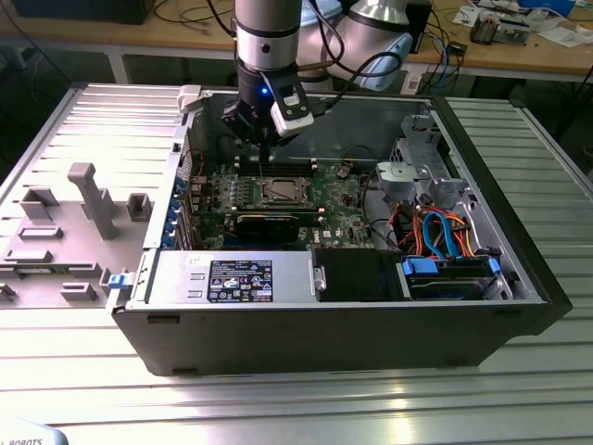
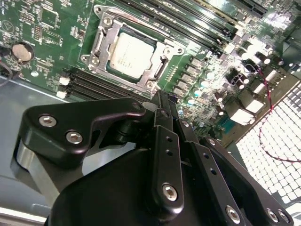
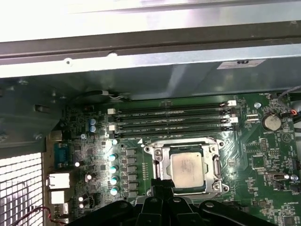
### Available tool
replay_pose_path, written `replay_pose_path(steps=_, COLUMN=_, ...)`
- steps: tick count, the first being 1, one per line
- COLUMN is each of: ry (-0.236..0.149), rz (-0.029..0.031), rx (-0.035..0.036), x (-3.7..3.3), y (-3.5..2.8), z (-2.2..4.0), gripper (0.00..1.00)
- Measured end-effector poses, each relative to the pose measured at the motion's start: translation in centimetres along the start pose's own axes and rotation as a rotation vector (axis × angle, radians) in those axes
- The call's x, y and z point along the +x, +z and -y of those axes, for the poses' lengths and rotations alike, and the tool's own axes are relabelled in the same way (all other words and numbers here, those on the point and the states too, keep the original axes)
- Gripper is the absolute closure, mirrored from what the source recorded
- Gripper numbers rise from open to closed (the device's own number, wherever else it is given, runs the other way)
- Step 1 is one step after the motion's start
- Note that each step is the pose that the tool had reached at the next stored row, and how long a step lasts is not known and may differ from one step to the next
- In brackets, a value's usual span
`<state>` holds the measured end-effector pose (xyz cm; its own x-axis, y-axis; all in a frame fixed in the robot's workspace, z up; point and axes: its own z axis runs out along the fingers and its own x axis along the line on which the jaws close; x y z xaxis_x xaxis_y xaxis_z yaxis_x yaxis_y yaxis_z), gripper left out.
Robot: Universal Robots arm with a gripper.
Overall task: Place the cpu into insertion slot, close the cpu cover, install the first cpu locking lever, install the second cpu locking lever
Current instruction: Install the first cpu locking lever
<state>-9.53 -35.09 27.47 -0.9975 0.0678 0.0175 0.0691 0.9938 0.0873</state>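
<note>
No print legible: power-supply label (image 1: 240,280), well apart from gripper (image 1: 262,141); case-wall sticker (image 3: 241,62) likewise unreadable.

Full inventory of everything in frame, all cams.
table: 1, silvery metal, under the case
computer case: 1, black, open, on the table
motherboard: 1, green, inside the case
cpu cover: 1, silvery, down on the motherboard
cpu: 1, silvery-grey, in the cpu cover's window
memory slots: about 8, black, on both sides of the cpu cover
coin cell: 1, silvery, on the motherboard
power supply: 1, silvery, inside the case
cables: several, orange and blue, inside the case
fixture: 1, grey, on the table, exterior view's left
arm: 1, grey, above the case
gripper: 1, black, shut, at the cpu cover's edge
</note>
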Motion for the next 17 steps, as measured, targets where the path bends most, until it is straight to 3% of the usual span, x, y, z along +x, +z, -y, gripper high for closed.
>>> replay_pose_path(steps=4, ry=-0.001, rz=0.0000, rx=-0.0010, x=0.65, y=0.02, z=0.04, gripper=0.89)
replay_pose_path(steps=17, ry=-0.002, rz=0.0007, rx=-0.0009, x=0.72, y=0.02, z=0.06, gripper=0.89)
